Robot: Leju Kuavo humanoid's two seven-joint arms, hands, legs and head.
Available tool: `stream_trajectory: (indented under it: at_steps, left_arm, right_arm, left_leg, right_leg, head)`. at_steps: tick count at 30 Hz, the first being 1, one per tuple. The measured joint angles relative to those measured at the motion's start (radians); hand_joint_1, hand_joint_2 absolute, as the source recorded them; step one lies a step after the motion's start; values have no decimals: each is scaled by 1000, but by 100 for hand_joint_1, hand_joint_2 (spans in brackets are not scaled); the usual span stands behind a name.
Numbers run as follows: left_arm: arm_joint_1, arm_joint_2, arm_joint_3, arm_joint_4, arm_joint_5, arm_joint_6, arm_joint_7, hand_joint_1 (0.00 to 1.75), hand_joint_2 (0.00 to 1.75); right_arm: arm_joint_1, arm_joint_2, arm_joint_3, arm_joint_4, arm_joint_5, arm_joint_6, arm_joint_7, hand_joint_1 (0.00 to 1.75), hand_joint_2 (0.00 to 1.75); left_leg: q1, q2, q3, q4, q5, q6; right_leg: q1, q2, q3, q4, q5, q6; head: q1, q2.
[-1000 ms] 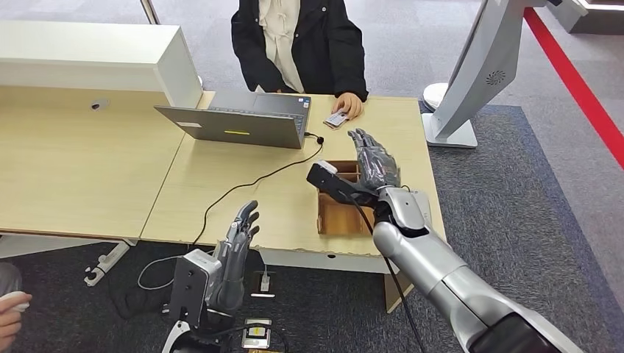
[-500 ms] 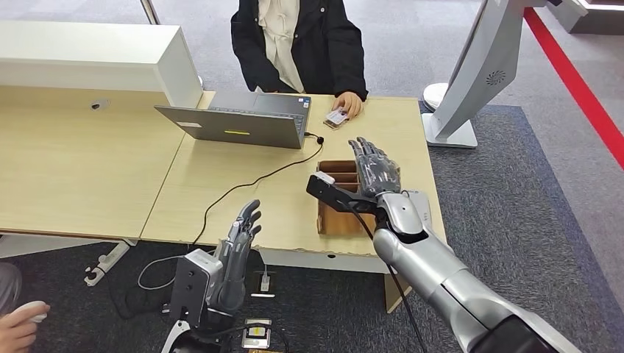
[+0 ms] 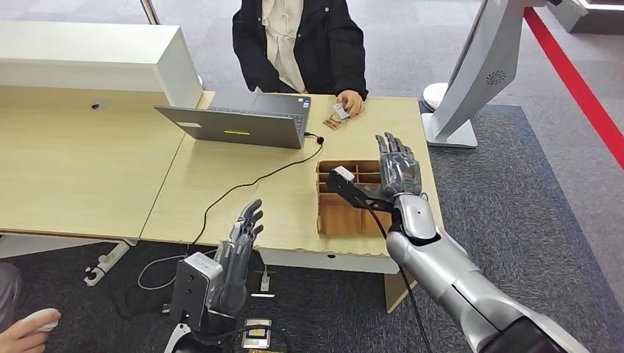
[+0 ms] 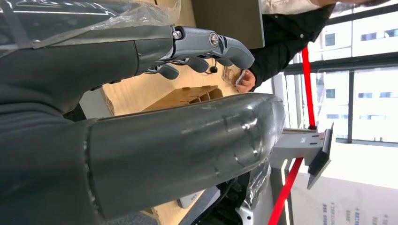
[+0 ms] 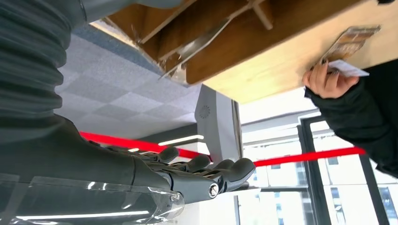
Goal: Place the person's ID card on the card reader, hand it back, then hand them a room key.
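A person in a black jacket sits at the far side of the table and pinches a white ID card just above a small brown card reader. My right hand is open, fingers spread and pointing up, over the right side of a wooden compartment box and well short of the card. In front of the table's front edge my left hand is open and holds nothing. The left wrist view also shows the person's hand with the card.
An open grey laptop stands left of the reader, and its black cable runs across the table to the front edge. A white stand rises right of the table. Another person's hand shows at the bottom left.
My right hand has moved to the right, towards the box's right edge. The person has lifted the ID card off the reader. My left hand has stayed put.
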Motion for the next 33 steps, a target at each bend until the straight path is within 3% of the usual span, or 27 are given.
stream_trajectory:
  at_steps: [15,33]
  left_arm:
    - [-11,10,0,-6,5,-6,31,0,0]
    - [-23,13,-1,-6,15,-24,24,0,0]
  right_arm:
    - [2,-12,-23,26,24,-39,3,0,175]
    - [-23,9,-16,47,76,34,-27,0,175]
  left_leg:
    - [0,0,0,0,0,0]
    - [0,0,0,0,0,0]
  right_leg:
    - [0,0,0,0,0,0]
    - [0,0,0,0,0,0]
  head:
    - [0,0]
    - [0,0]
